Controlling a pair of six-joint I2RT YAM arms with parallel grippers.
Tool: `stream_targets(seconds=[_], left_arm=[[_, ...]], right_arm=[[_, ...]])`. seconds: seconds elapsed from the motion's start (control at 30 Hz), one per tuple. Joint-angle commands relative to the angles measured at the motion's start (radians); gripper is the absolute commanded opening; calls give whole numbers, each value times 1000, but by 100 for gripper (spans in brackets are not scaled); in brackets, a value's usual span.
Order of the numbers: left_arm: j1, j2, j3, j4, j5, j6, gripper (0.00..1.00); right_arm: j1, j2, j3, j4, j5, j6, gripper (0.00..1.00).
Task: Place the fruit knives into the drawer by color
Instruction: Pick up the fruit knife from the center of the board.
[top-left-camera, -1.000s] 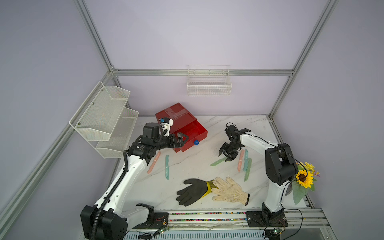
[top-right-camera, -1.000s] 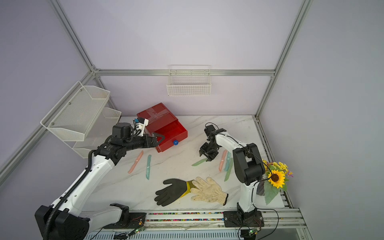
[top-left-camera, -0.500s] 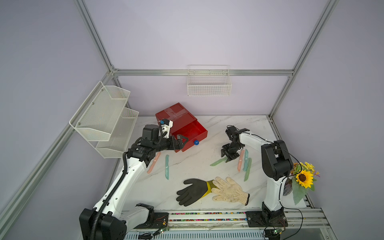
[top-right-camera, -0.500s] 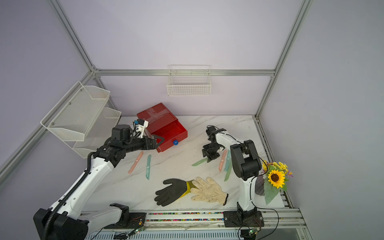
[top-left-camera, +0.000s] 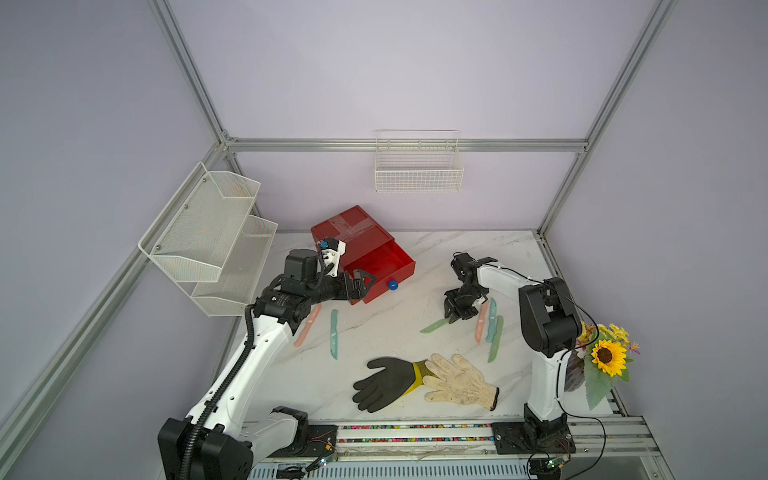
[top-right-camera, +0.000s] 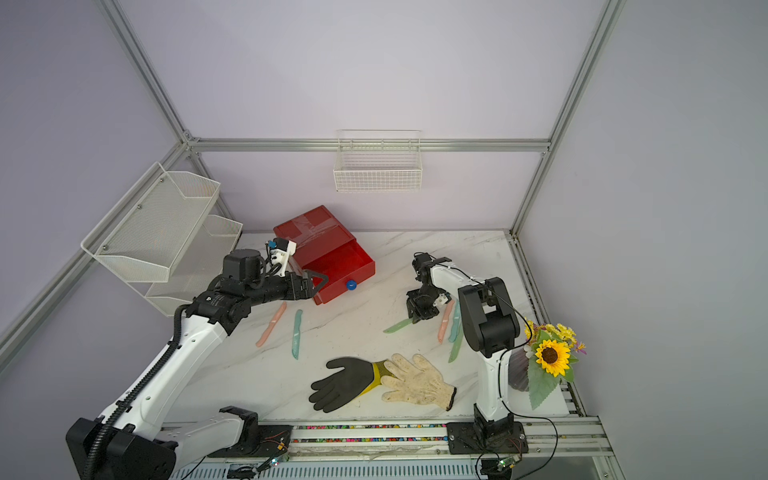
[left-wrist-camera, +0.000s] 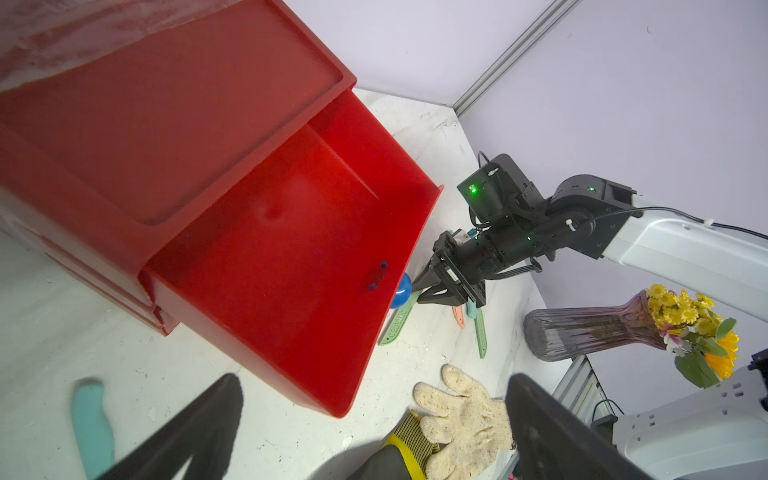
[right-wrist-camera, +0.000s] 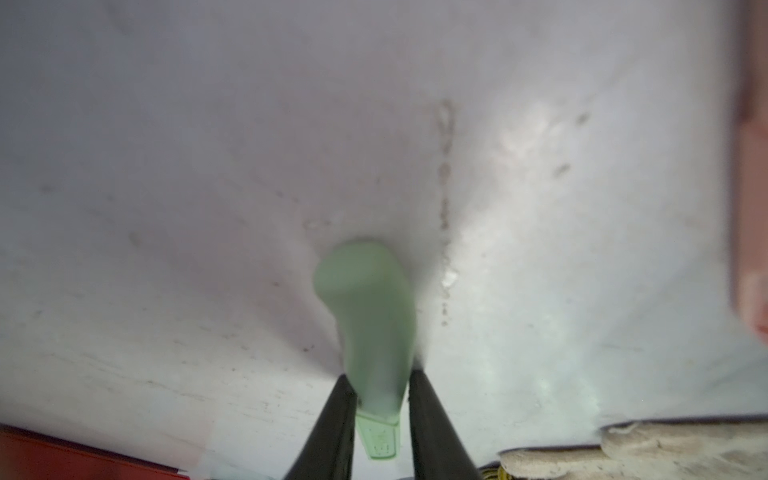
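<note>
Right gripper pinches the mint knife off-centre, 4 o'clock from the drawer, so it could swing loose; left gripper gapes.

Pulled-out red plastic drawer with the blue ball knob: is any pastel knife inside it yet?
No, the left wrist view shows the pulled-out red plastic drawer holding nothing but its bare red floor.

— Where was the cabinet set?
— At the table's back left, its top drawer drawn out.
— And the gloves?
— At the front, the left glove laid against the right glove.
</note>
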Motion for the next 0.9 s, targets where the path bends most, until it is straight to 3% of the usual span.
stream_targets(seconds=[0.0, 0.2, 0.53, 0.87], left_arm=[[0, -22, 10, 20, -2, 23, 100], [0, -24, 8, 20, -4, 24, 100], [0, -15, 25, 12, -10, 32, 100], [0, 14, 59, 12, -8, 36, 100]], right_arm=[[-7, 48, -5, 0, 33, -2, 20], [-10, 55, -15, 0, 25, -18, 3], [-31, -2, 30, -28, 40, -90, 2], [-40, -159, -3, -72, 17, -185, 1]])
